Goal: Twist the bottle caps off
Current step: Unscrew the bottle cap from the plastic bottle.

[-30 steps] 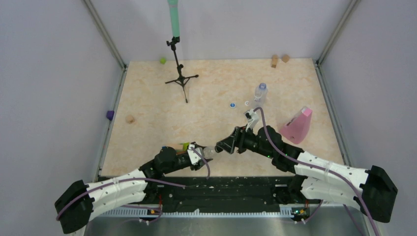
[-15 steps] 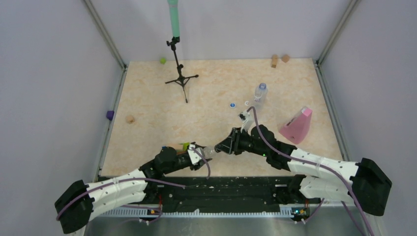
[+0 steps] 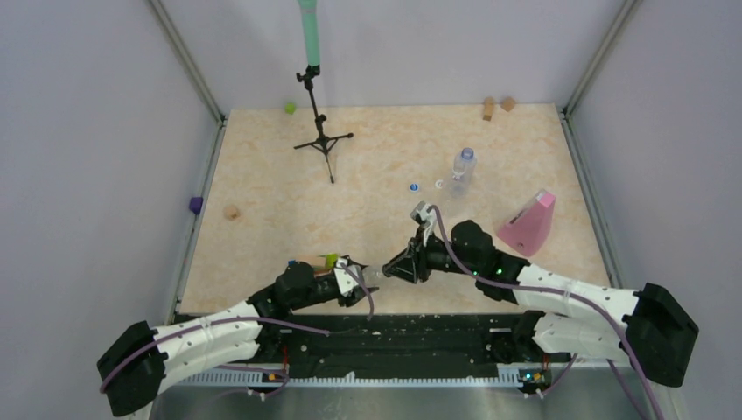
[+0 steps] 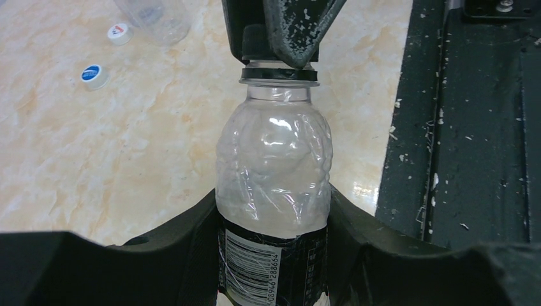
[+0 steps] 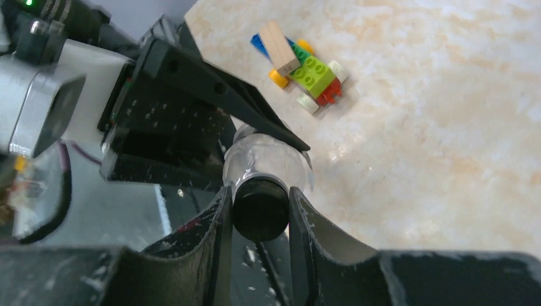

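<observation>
Left fingers (image 4: 191, 239) clamp the bottle (image 4: 274, 159) round its labelled body near the table (image 3: 289, 201) front edge, neck aimed at the other arm so it can't spin. Right fingers (image 5: 210, 255) pinch tight on the black cap (image 5: 258, 209), braced to twist, I'd say.

Both arms are the same build: chunky white shell segments down by the base on the left arm (image 3: 206, 334) and right arm (image 3: 577, 302), then matte black links and rounded joints further out. A thin purple-grey cable (image 3: 262, 320) runs along each one. The black plastic fingers (image 5: 204, 255) are wedge-shaped and pretty scuffed, with lots of pale speckles. The left wrist carries a silver-grey box (image 5: 35, 108) and a tiny green light (image 5: 28, 3).
</observation>
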`<state>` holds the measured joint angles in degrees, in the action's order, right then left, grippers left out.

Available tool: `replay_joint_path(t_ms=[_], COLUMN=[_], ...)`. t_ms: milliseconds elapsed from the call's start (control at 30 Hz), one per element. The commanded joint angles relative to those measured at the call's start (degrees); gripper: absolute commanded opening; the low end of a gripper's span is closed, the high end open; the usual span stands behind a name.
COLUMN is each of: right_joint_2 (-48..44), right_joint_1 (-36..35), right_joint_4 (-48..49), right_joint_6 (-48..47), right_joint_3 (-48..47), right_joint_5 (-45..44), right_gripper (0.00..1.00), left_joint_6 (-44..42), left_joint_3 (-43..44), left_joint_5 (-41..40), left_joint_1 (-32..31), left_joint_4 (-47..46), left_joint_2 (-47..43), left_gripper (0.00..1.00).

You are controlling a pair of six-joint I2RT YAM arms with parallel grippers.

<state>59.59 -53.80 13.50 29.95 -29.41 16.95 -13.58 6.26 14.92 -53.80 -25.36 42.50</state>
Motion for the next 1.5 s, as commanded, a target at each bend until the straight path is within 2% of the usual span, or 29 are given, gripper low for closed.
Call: replay_joint_path(t_ms=[0,67,133,200,300,400,500,633,667,733,833,867,933,967,1000,1100,1167,1233,1267,1400,1467], right_joint_2=[-1.53,-1.4,-1.12,-1.86,-3.47,-4.0,-3.26,-2.09,-1.91,-2.02,-2.59,-2.69,-2.96,-3.11,-3.2,-3.43,-3.39,-3.47,-3.66,-5.45,-7.38], right_joint_1=[-0.52,-0.52,-0.53,-0.52,-0.24,1.66,2.81,2.89,2.96,2.96,2.92,2.91,2.95,2.99,2.94,2.99,2.99,3.0,2.98,2.88,2.9], right_joint_4=[8.68,7.14,2.13,-1.09,-0.81,-5.47,-8.19,-12.43,-13.18,-16.03,-16.35,-16.01,-14.5,-12.28,-9.74,-3.5,-2.3,3.72,7.05,15.34,18.39], right_joint_6=[-26.76,-39.1,-53.61,-65.12,-72.04,-77.21,-80.7,-84.38,-85.02,-86.61,-87.44,-87.29,-86.47,-85.43,-84.23,-80.37,-78.44,-71.78,-67.87,-53.32,-44.38], right_joint_3=[2.3,2.62,2.02,2.05,3.0,1.2,-0.68,-3.21,-3.77,-4.85,-5.56,-5.57,-5.12,-4.34,-3.4,-0.97,-0.26,1.17,1.87,3.05,3.19], right_joint_5=[16.19,20.96,26.84,28.69,28.42,32.57,36.02,35.96,35.72,35.85,37.25,37.38,37.2,36.79,35.57,31.94,29.75,26.81,25.35,20.69,18.86], right_gripper=[0.1,0.08,0.0,0.0,0.0,0.0,0.0,0.0,0.0,0.0,0.0,0.0,0.0,0.0,0.0,0.0,0.05,0.31,0.41,0.59,0.61], left_joint_6=[1.66,1.85,2.24,2.91,3.75,4.37,3.6,1.73,-1.25,-15.66,-58.62,-76.07,-94.04,-107.93,-110.6,-116.51,-117.5,-117.58,-117.64,-117.61,-117.64], left_joint_3=[0.69,1.97,4.22,5.94,6.61,7.64,10.01,14.01,15.33,19.62,29.72,32.52,38.14,40.65,42.06,40.74,39.73,39.79,39.83,40.03,39.92], left_joint_5=[6.81,11.4,18.11,23.63,33.74,44.23,51.25,63.2,66.49,72.33,79.91,80.72,78.86,78.09,78.19,80.1,81.21,81.28,81.2,81.1,81.11], left_joint_1=[0.12,0.96,3.0,5.71,11.39,17.81,21.14,24.17,24.79,25.86,28.68,29.11,29.15,29.11,29.05,29.27,29.41,29.45,29.46,30.55,31.39], left_joint_4=[-6.05,-5.37,-2.7,-0.69,-0.83,-1.61,-0.53,1.65,5.03,21.12,65.87,78.88,98.29,109.49,116.0,116.45,116.43,116.4,116.42,116.4,116.41], left_joint_2=[-1.28,-1.87,-1.72,-1.07,0.09,1.19,4.19,11.13,12.49,14.88,22.01,24.91,32.35,36.67,39.92,43.19,42.14,40.76,40.16,38.63,38.7], left_gripper=[0.0,0.0,0.0,0.0,0.0,0.0,0.0,0.0,0.0,0.0,0.0,0.0,0.0,0.0,0.0,0.0,0.0,0.0,0.0,0.0,0.0])
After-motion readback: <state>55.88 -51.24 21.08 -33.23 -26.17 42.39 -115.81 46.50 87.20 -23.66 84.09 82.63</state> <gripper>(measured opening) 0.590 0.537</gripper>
